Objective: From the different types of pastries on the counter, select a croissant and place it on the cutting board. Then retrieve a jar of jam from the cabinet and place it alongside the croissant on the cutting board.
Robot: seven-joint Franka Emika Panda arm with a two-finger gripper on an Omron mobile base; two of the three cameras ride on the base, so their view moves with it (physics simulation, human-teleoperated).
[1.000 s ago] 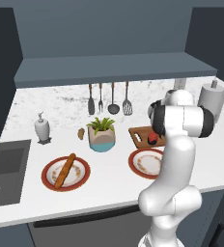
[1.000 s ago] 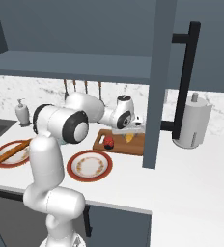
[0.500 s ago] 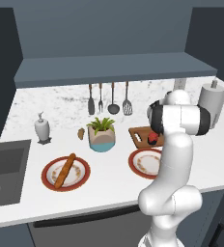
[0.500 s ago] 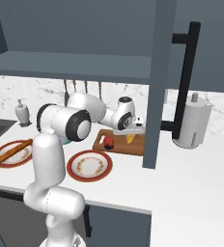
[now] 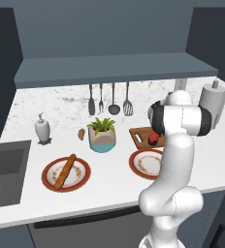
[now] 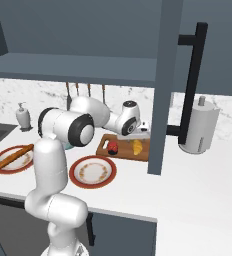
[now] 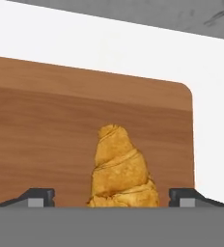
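Note:
The golden croissant (image 7: 119, 169) lies on the wooden cutting board (image 7: 46, 120), between the two fingertips of my gripper (image 7: 112, 195). The gripper is open, and each fingertip (image 7: 39, 197) stands clear of the pastry's sides. From the right base view, the gripper (image 6: 139, 133) hovers low over the croissant (image 6: 137, 146) on the cutting board (image 6: 125, 153). A small red and dark jar of jam (image 6: 112, 147) stands on the same board just left of the croissant. In the left base view the jar (image 5: 154, 139) shows on the board (image 5: 138, 133) beside my arm.
The baguette (image 5: 65, 171) lies on a plate at left, and an empty plate (image 5: 146, 162) sits before the board. A tiny bun (image 5: 81, 133), potted plant (image 5: 103, 134), soap dispenser (image 5: 42, 128) and paper towel roll (image 6: 199, 126) stand around. The open cabinet door (image 6: 163, 85) hangs right of the gripper.
The jaws have opened from shut and now stand wide on either side of the croissant. The arm has hardly moved.

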